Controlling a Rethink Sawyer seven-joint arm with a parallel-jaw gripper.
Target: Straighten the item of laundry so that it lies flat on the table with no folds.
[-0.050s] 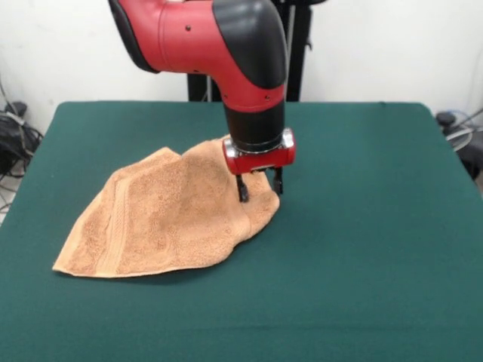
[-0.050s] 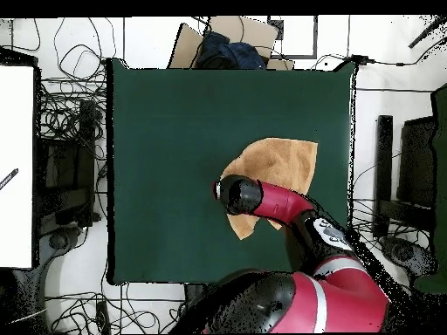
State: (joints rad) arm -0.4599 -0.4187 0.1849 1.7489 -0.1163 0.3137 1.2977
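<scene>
Green table fills most of the front view, white wall behind it. Overhead: white floor with tangled cables at frame left, a cardboard box with dark cloth at top center. No containers on the table. Towel lies left of center in the front view, rumpled and folded, its right end raised. Gripper points down at that raised end, fingers fully open and straddling a fold of towel; it's not pinched.
</scene>
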